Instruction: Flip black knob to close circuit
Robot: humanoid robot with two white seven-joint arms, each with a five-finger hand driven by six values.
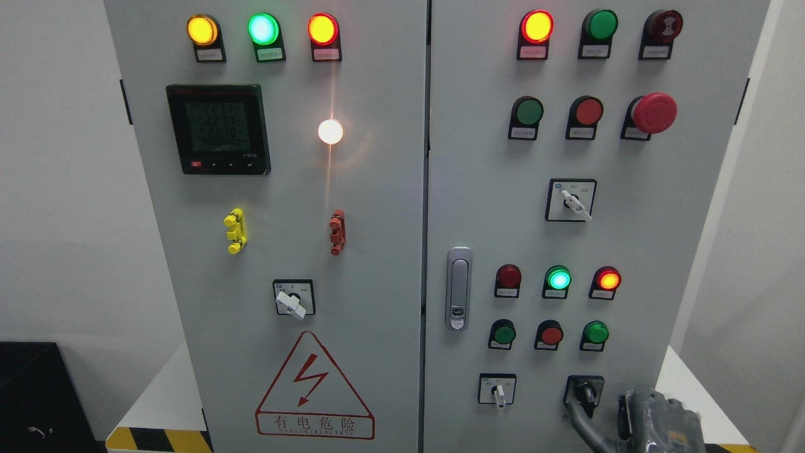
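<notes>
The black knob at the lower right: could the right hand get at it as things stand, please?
Probably yes. The right hand is just beside the black knob, one finger already reaching up to it, with nothing between them.

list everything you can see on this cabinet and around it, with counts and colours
grey metal electrical cabinet: 1, two doors, fills the view
round indicator lamps and push buttons: 15; lit ones are yellow, green, red, white; one row runs across the left door top
red mushroom stop button: 1, right door, upper right
black digital meter: 1, left door
yellow clip: 1, left door
red clip: 1, left door
white-handled selector switches: 3, one mid left door, two on right door
black knob: 1, right door bottom
silver door latch: 1
red warning triangle: 1, left door bottom
right hand: 1, grey, lower right, finger reaching the black knob
</notes>
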